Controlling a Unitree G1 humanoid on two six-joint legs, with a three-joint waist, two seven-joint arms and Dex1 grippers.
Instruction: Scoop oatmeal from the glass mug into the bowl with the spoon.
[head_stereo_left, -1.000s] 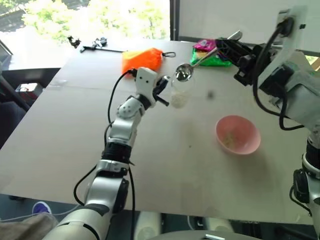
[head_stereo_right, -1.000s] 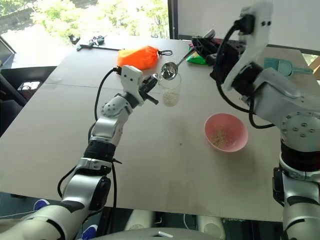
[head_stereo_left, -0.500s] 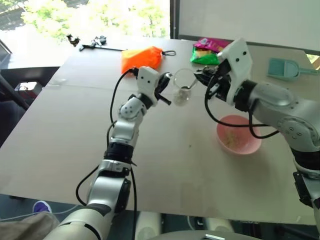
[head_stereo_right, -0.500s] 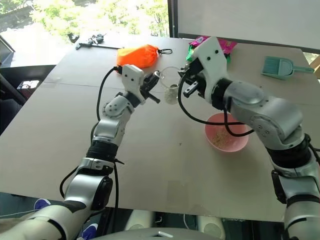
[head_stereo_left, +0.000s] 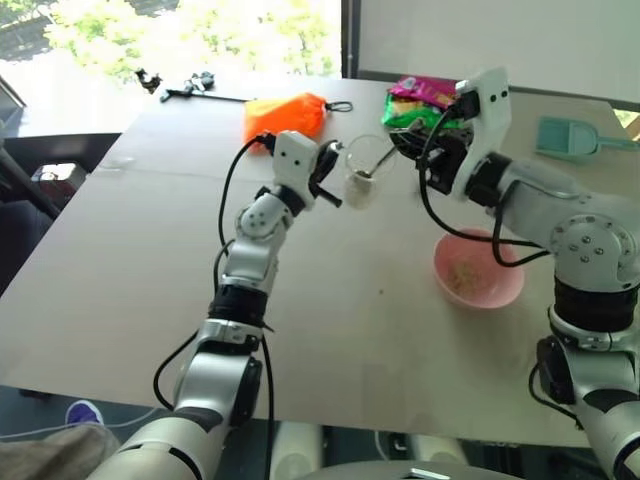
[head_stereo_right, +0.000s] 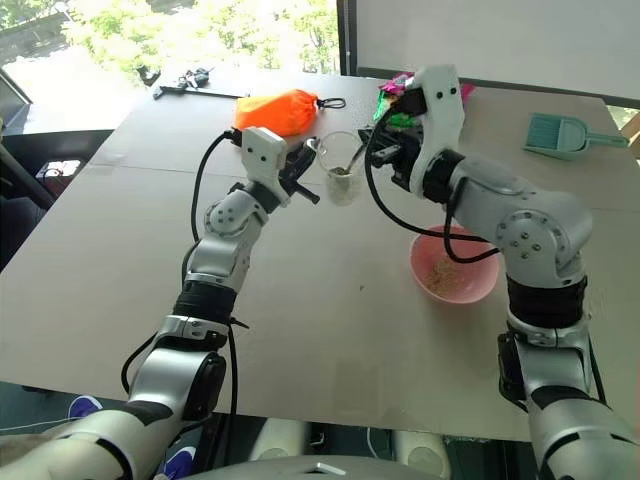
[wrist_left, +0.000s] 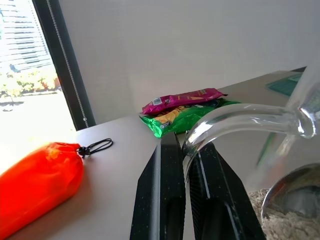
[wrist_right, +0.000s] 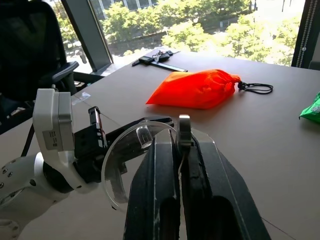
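Observation:
My left gripper (head_stereo_left: 326, 176) is shut on the thin handle (wrist_left: 240, 120) of the glass mug (head_stereo_left: 364, 170), holding it tilted above the table. Pale oatmeal (wrist_left: 280, 227) lies in the mug's bottom. My right gripper (head_stereo_left: 412, 150), just right of the mug, is shut on the silver spoon (head_stereo_left: 381, 168) by its long handle (wrist_right: 184, 125). The spoon's head (wrist_left: 295, 192) is down inside the mug, at the oatmeal. The pink bowl (head_stereo_left: 478, 268) sits on the table to the right and nearer me, with a few pale flakes (head_stereo_left: 460, 277) in it.
An orange pouch (head_stereo_left: 285, 118) lies behind the mug. A green and pink snack packet (head_stereo_left: 420, 98) lies behind my right gripper. A teal scoop (head_stereo_left: 575, 138) rests at the far right. Small black tools (head_stereo_left: 185, 88) lie at the far left edge.
My right arm swung down and in from high on the right. The spoon went from above the mug's rim down into it. The mug tilted slightly in my left gripper.

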